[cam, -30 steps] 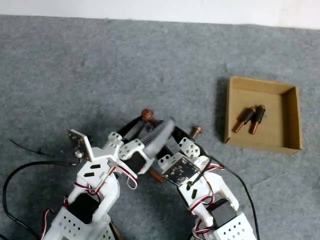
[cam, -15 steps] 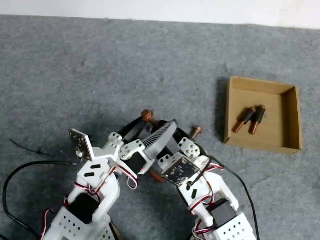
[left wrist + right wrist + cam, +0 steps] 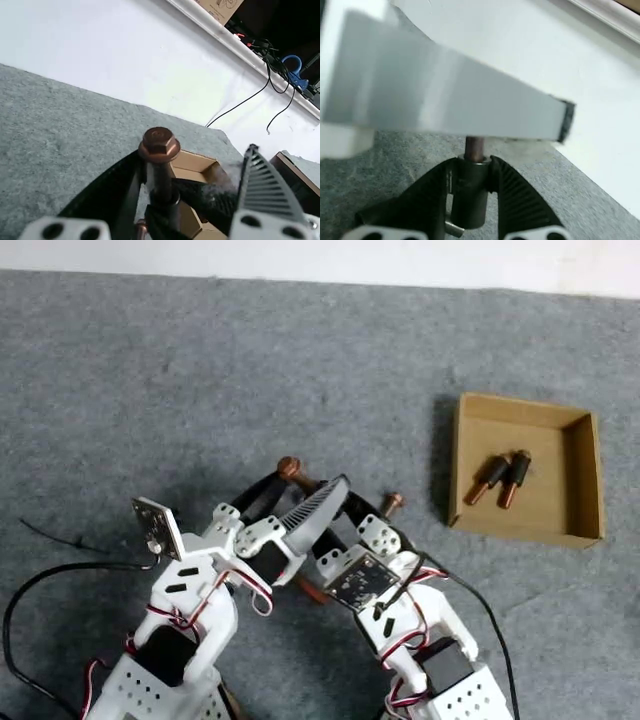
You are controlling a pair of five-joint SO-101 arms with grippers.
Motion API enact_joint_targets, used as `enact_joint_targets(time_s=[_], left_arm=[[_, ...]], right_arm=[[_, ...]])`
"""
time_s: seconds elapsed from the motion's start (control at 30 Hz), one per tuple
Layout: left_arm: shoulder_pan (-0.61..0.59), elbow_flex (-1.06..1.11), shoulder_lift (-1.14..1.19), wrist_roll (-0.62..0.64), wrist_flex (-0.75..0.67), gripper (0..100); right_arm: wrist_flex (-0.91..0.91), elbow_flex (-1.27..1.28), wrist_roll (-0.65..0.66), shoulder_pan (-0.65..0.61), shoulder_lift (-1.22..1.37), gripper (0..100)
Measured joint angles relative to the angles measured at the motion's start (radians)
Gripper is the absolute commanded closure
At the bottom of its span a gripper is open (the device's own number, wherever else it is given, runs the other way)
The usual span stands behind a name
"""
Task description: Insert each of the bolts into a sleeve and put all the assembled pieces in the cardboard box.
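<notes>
Left tool [image 3: 310, 488] spread wide around an upright bolt [image 3: 288, 467]; right tool [image 3: 470, 162] clamped on the sleeve [image 3: 470, 195].
From the high view, both arms meet near the middle of the grey, felt-like tabletop [image 3: 150, 360]; a loose bolt [image 3: 392, 503] lies just right of them, and the cardboard box [image 3: 590, 480] farther right holds two assembled pieces [image 3: 513, 478]. From the left wrist view, the bolt's copper-coloured hex flange head stands proud, its smooth shank running down into a dark collar, with the ribbed finger [image 3: 257, 185] well apart from it. From the right wrist view, black fingers pinch the dark cylindrical sleeve, and the shank rises out of it. Bolt and sleeve look rigid, small and dense. The round shank would likely slip, so the sleeve's barrel or just under the flange seems the surest hold.
</notes>
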Motion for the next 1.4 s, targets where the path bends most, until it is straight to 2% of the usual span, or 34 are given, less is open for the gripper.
enact_joint_targets(time_s=[0.9, 1.1, 1.4], left_arm=[[0.052, 0.0, 0.0, -0.003, 0.0, 72], [0.084, 0.0, 0.0, -0.086, 0.0, 72], [0.083, 0.0, 0.0, -0.089, 0.0, 72]], right_arm=[[-0.002, 0.0, 0.002, 0.021, 0.0, 99.4], [-0.002, 0.0, 0.0, 0.028, -0.002, 99.4], [-0.002, 0.0, 0.0, 0.028, -0.002, 99.4]])
